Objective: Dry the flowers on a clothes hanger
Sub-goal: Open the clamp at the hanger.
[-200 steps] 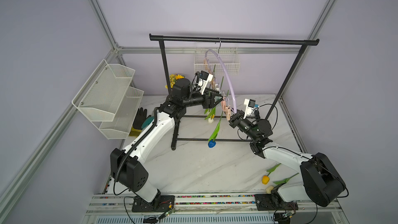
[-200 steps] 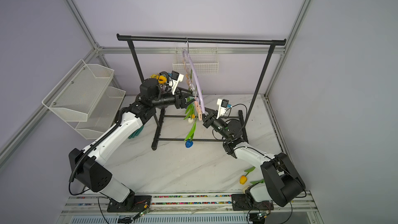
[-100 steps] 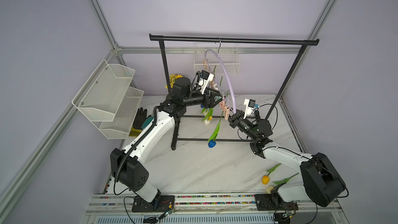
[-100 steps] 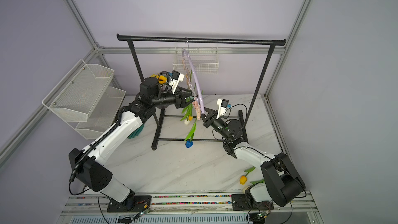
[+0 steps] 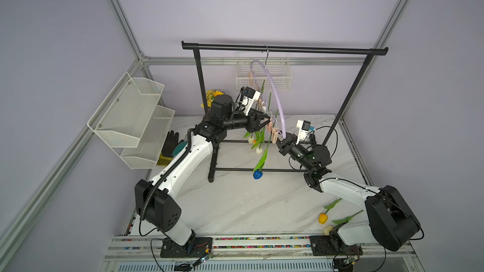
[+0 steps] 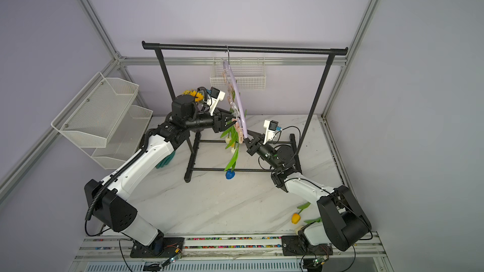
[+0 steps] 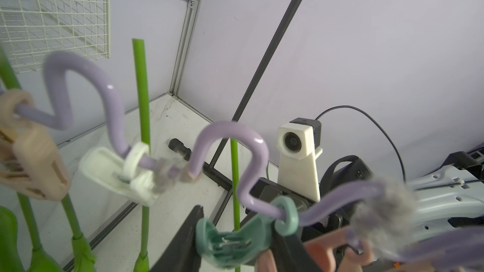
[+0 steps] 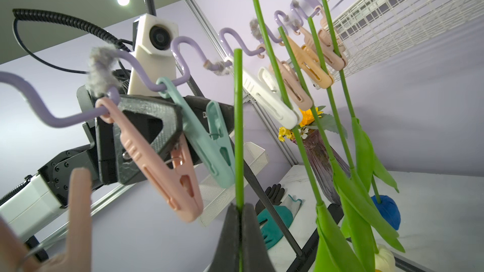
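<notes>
Top views, left tool: we see the left gripper (image 5: 265, 121) reaching in at the lower stretch of the clothes hanger (image 5: 275, 92). Its fingers are partly closed among the pegs, and which peg is too small to tell here.
Top views, right tool: the right gripper (image 5: 282, 138) sits at the hanger's lower tip, facing the left one across the peg row.
Top views, flowers: the hung tulips (image 5: 262, 156) dangle below and between both grippers, heads down and stems near vertical. The hanger hooks onto the garment rack (image 5: 288, 49) above.
Top views, hidden: we cannot pick out the gripped flower's head.
Left wrist, grip: the mint-green peg (image 7: 233, 242) lies between the left fingers (image 7: 188, 236), which seem to touch it on both sides.
Left wrist, flower: the held tulip stem (image 7: 235, 174) stands just beyond that peg, upright.
Left wrist, unclear: parts of the hanger wire are blurred, and the fingers are cut off by the frame.
Right wrist, grip: the right gripper (image 8: 238, 209) is pinched fully closed on the held tulip stem (image 8: 238, 126).
Right wrist, axis: the stem runs straight out from the fingertips, cut end pointing away. It is just beside the mint-green peg (image 8: 207, 142), not in its mouth.
Right wrist, hidden: the stem's head end lies behind the jaws, unseen.
</notes>
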{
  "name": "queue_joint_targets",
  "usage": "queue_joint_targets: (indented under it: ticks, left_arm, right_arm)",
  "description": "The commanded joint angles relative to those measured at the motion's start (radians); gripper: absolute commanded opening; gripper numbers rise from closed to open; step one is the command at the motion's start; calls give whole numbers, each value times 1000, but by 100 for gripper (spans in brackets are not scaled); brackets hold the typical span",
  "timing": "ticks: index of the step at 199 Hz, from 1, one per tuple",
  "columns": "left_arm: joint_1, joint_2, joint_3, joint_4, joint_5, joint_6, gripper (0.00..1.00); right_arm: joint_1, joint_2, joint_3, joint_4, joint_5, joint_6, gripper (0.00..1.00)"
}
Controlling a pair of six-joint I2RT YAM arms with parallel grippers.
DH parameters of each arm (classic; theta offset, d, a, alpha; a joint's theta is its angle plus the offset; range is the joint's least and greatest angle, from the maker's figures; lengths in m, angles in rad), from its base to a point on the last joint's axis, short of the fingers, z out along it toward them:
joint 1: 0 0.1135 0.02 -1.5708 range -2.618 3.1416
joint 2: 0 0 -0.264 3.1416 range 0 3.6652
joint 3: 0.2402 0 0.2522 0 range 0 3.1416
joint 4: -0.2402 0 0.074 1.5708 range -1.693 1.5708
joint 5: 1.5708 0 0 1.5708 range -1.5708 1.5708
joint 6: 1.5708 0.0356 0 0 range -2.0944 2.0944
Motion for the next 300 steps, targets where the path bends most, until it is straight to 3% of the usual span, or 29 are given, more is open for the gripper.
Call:
queue_joint_targets:
  ticks: [1, 52, 113, 156, 234, 300]
  left_arm:
    - [-5, -8, 16, 30, 7, -8, 37]
    - [-6, 2, 20, 90, 13, -61, 30]
    - [-5, 28, 12, 224, -14, -207, 18]
    - [-7, 43, -14, 321, -14, -299, 18]
    - [-7, 52, -10, 337, -4, -309, 17]
    - [-3, 49, -6, 288, 2, -256, 17]
  right_arm:
    - [6, -28, -12, -1, -2, -12, 0]
    - [6, -27, -3, 6, -2, 8, 0]
    - [7, 14, -9, 131, -29, 69, 0]
    - [6, -6, -32, 150, -3, 59, 0]
    - [7, -59, -85, 153, 84, 17, 0]
    - [7, -38, -26, 96, -43, 25, 0]
